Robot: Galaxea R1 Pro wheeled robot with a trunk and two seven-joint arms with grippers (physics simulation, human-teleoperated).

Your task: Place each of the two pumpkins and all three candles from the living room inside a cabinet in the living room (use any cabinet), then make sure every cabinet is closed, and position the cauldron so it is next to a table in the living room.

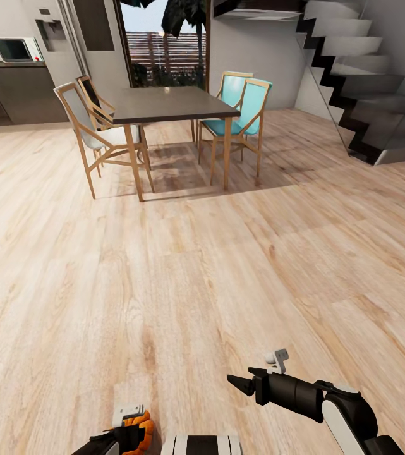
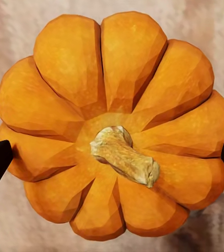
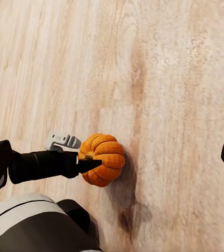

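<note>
Right, the left tool (image 1: 126,436) pinches one pumpkin (image 1: 140,428) at the frame's bottom edge above the wooden floor (image 1: 183,272), the right tool (image 1: 243,383) hangs spread and empty, so next comes finding a cabinet.

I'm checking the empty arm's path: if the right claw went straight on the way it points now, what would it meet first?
Most likely the wooden floor. The right claw looks down at bare boards; the pumpkin held in the left claw sits off to one side of that line, though depth is hard to judge.
</note>
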